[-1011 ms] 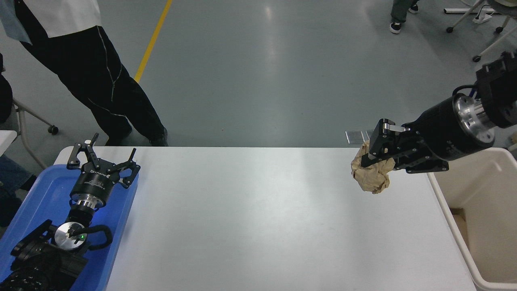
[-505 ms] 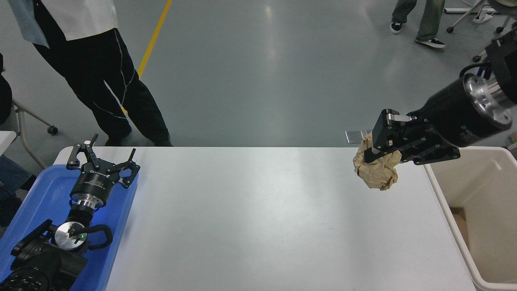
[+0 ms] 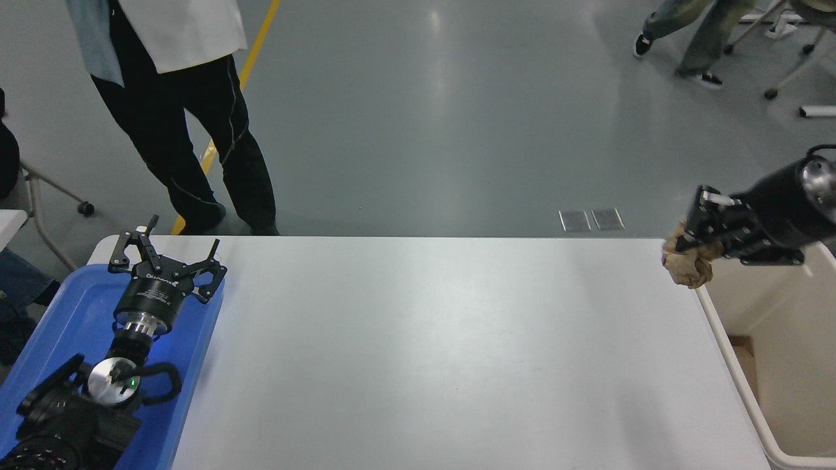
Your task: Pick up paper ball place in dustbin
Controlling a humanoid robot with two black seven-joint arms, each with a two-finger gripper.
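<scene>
My right gripper (image 3: 691, 247) comes in from the right edge and is shut on the tan-brown paper ball (image 3: 687, 267). It holds the ball in the air at the table's far right corner, right beside the near rim of the cream-beige dustbin (image 3: 731, 339). The dustbin stands off the table's right side; only its left wall and part of its inside show. My left gripper (image 3: 166, 251) is open and parked at the lower left, over the blue tray.
A blue flat tray (image 3: 59, 326) lies at the table's left end under the left arm. A person in black trousers (image 3: 189, 143) stands at the far left side of the table. Another person's legs (image 3: 692, 32) and chair legs show at the top right.
My right gripper has carried the paper ball to the right, from over the table's right part to its far right corner next to the dustbin. The person at the far left has shifted right.
</scene>
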